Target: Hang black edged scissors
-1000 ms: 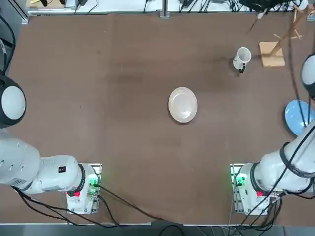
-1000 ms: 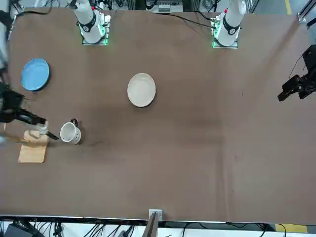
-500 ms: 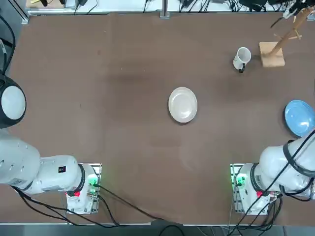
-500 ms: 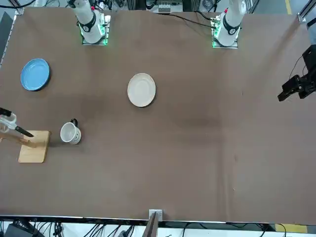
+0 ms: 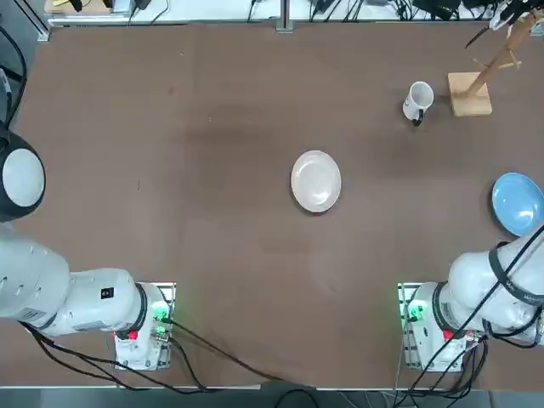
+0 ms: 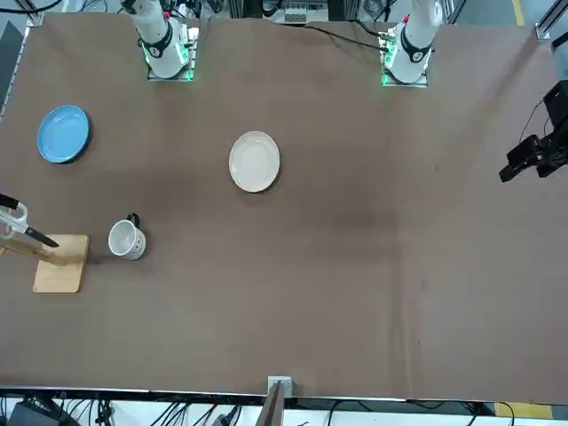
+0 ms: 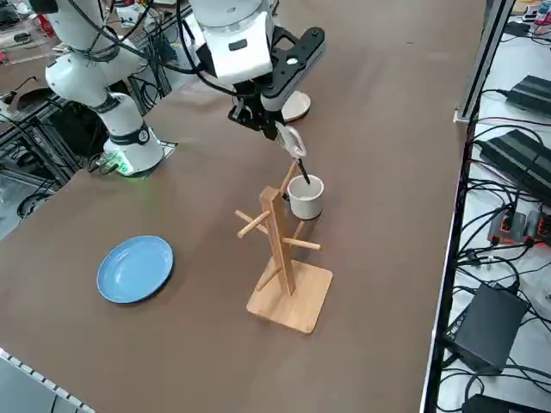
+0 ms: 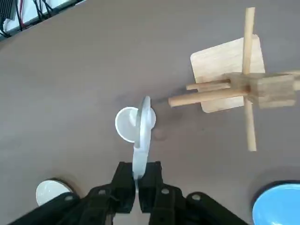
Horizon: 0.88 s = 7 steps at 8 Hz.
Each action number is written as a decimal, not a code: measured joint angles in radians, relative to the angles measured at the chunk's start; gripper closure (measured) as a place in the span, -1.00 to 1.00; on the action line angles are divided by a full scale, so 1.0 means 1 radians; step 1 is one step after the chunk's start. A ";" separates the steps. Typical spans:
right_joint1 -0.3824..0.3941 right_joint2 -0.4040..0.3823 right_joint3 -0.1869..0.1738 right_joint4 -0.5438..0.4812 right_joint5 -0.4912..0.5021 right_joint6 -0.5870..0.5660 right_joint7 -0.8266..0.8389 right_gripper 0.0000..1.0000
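One pair of black edged scissors [image 8: 142,149] is in the right gripper [image 8: 137,180], whose two fingers are closed on it, with the pale handle showing beyond them in the wrist view. It is held up off the table [image 5: 246,255], near the upper part of the wooden peg rack [image 7: 277,232]. In the top view, the scissors lie toward one o'clock from the rack's square base [image 5: 469,95], and their dark blades point to about eight o'clock. In the front view, the blades point to about four o'clock. The handle seems apart from the pegs, though a light touch is hard to judge from these angles.

The white mug [image 5: 417,101] stands upright at nine o'clock from the base in the top view, its dark handle toward six o'clock. From the mug, the white plate [image 5: 315,181] sits at about eight o'clock, well apart. The blue plate [image 5: 518,203] lies at five o'clock from the base.
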 joint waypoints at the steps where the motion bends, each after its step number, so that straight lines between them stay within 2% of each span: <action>1: -0.006 0.000 0.000 0.000 0.000 0.000 -0.003 0.83; 7: -0.012 0.003 0.006 0.000 0.017 0.000 -0.034 0.83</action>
